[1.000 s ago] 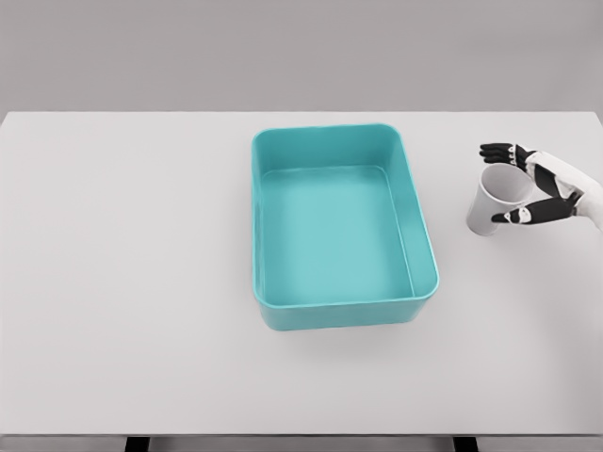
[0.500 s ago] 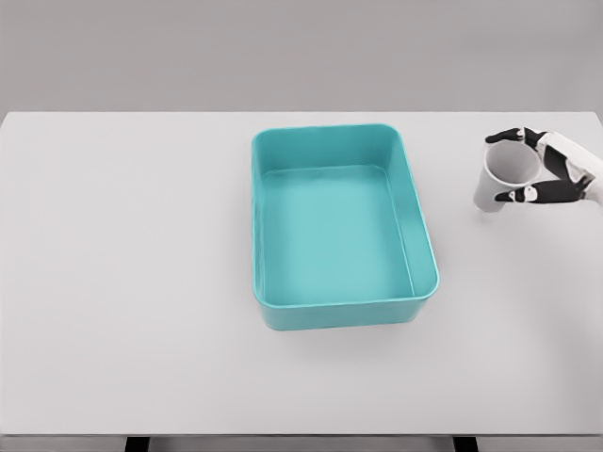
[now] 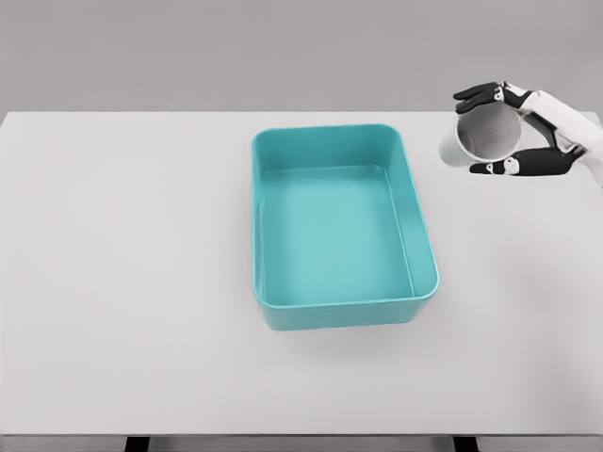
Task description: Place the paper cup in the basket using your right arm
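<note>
Paper cup (image 3: 479,138): white, held roughly upright with the mouth facing the camera, clasped in the right hand (image 3: 528,132), dark fingers (image 3: 478,92) round the far side and thumb under the rim. Apparently lifted clear of the table (image 3: 122,264) (no contact visible, though height is hard to judge from above). Positioned just right of the basket's far corner, not yet over it.

Basket (image 3: 422,235): teal, rectangular, empty.

Done: grasp and lift. Remaining: carry leftward over the basket, lower, release.
</note>
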Robot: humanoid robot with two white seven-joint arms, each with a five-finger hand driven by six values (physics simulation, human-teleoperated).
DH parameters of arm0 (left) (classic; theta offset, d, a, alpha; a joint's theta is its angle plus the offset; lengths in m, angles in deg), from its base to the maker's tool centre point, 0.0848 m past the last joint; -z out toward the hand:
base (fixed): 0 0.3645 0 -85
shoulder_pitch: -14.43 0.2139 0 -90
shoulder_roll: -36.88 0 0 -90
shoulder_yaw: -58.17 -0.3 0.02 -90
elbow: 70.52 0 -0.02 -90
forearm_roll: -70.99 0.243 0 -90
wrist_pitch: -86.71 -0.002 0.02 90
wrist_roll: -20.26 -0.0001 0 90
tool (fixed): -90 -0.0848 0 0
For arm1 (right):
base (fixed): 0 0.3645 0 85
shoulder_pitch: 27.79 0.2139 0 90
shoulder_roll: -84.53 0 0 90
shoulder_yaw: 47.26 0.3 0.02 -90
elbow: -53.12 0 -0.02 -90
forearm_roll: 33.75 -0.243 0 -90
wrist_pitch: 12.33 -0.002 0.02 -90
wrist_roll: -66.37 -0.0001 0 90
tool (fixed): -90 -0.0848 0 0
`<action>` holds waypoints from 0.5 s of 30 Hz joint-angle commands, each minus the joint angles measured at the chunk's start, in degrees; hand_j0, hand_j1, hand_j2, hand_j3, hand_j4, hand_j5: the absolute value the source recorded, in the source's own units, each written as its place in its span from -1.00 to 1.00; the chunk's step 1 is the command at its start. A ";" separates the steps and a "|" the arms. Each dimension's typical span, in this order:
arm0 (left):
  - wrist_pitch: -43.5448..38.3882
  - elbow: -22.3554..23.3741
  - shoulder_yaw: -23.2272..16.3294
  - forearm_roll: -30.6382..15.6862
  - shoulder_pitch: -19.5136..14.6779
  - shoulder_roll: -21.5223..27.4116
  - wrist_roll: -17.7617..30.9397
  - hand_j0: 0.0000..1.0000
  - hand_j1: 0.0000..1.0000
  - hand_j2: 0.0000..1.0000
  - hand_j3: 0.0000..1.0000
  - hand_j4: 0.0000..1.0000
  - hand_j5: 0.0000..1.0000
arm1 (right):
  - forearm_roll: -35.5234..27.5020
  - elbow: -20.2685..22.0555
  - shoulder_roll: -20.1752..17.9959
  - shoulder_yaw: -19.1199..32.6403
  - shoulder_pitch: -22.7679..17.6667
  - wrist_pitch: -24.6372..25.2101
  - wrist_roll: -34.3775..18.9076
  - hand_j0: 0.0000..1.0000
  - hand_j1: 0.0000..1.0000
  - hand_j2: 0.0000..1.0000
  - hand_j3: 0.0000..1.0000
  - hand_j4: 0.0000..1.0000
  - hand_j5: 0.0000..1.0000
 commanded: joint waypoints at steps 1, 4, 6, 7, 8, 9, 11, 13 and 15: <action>0.00 0.00 0.00 -0.03 0.00 0.00 0.02 1.00 1.00 1.00 1.00 1.00 1.00 | 0.19 4.55 0.05 -0.05 0.00 -0.05 0.04 0.32 0.32 0.32 0.32 0.32 0.32; 0.00 0.00 0.00 0.05 0.00 0.00 0.02 1.00 1.00 1.00 1.00 1.00 1.00 | 2.91 8.95 1.28 -0.32 -0.09 0.48 0.04 0.32 0.32 0.32 0.32 0.32 0.32; 0.00 0.00 0.00 -0.03 0.00 0.00 -0.07 1.00 1.00 1.00 1.00 1.00 1.00 | 4.40 11.15 2.07 -0.84 -0.09 0.48 0.04 0.32 0.32 0.32 0.32 0.32 0.32; 0.00 0.00 0.00 -0.03 0.00 0.00 0.02 1.00 1.00 1.00 1.00 1.00 1.00 | 5.46 11.59 2.86 -0.84 -0.09 0.48 0.04 0.32 0.32 0.32 0.32 0.32 0.32; 0.00 0.00 0.00 -0.03 0.00 0.00 0.02 1.00 1.00 1.00 1.00 1.00 1.00 | 6.78 11.59 4.01 -1.11 0.00 0.48 0.04 0.32 0.32 0.32 0.32 0.32 0.32; 0.00 0.00 0.00 0.05 0.00 0.00 0.02 1.00 1.00 1.00 1.00 1.00 1.00 | 7.57 11.59 4.80 -1.98 0.09 0.48 0.04 0.32 0.32 0.32 0.32 0.32 0.32; 0.00 0.00 0.00 -0.03 0.00 0.00 0.02 1.00 1.00 1.00 1.00 1.00 1.00 | 9.94 11.50 6.82 -2.60 0.79 0.57 0.04 0.33 0.33 0.33 0.33 0.33 0.33; 0.00 0.00 0.00 -0.03 0.00 0.00 0.02 1.00 1.00 1.00 1.00 1.00 1.00 | 12.40 10.97 8.75 -3.04 0.79 0.57 0.04 0.34 0.34 0.34 0.34 0.34 0.34; 0.00 0.00 0.00 -0.03 0.00 0.00 0.02 1.00 1.00 1.00 1.00 1.00 1.00 | 15.92 10.01 10.95 -3.65 0.88 1.01 0.04 0.34 0.34 0.34 0.34 0.34 0.34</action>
